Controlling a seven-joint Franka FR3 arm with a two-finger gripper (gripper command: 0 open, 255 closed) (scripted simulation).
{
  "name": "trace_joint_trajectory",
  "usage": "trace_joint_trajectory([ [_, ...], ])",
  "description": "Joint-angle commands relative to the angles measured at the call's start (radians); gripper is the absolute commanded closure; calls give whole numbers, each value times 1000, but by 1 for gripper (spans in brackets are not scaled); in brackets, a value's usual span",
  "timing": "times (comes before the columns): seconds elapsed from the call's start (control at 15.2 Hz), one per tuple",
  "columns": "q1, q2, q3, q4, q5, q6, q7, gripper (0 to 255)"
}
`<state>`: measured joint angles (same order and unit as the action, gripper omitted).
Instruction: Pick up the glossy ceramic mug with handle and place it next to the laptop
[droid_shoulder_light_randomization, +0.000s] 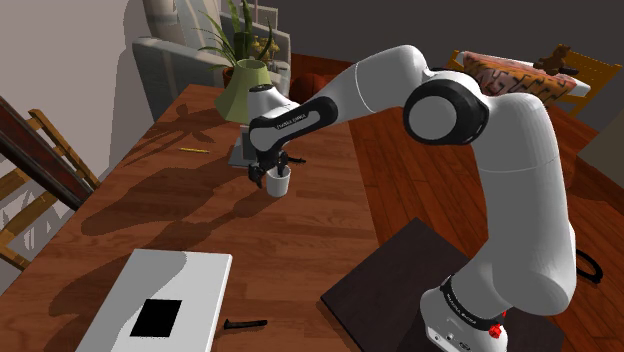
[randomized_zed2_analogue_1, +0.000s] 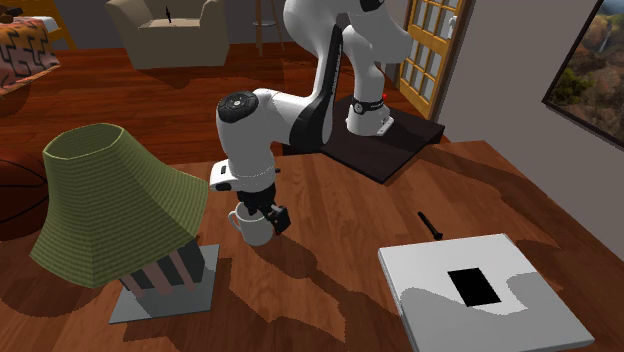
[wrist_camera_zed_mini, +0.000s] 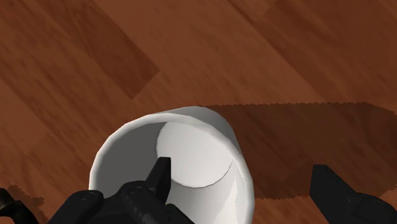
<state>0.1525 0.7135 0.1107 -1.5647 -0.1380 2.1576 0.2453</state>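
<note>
a: where's the mug right now?

b: upright on the bench. it's a white one, close to the grey base plate of the lamp with the green shade. in the second exterior view its handle points toward that view's left, at the lamp.

a: and the jaws?

b: down over the mug and spread apart. in the wrist view one black finger dips inside the rim, and the other stands outside, clear of the mug's wall. so that side of the wall lies between them with nothing clamped. whether the inner finger touches the wall, i cannot tell.

a: where's the laptop?

b: closed, a pale slab with a black rectangle on its lid. it lies at the shoulder view's lower left, well apart from the mug, with bare wood between them. a thin black stick lies near its edge.

a: anything else on the bench?

b: a small yellow pencil, off to the shoulder view's left of the lamp.
</note>
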Motion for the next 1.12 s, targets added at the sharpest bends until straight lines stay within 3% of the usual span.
trace_joint_trajectory([
  [0.0, 1, 6, 0, -1, -1, 7, 1, 0],
  [0.4, 1, 6, 0, -1, -1, 7, 1, 0],
  [0.46, 1, 6, 0, -1, -1, 7, 1, 255],
  [1.06, 1, 6, 0, -1, -1, 7, 1, 255],
])
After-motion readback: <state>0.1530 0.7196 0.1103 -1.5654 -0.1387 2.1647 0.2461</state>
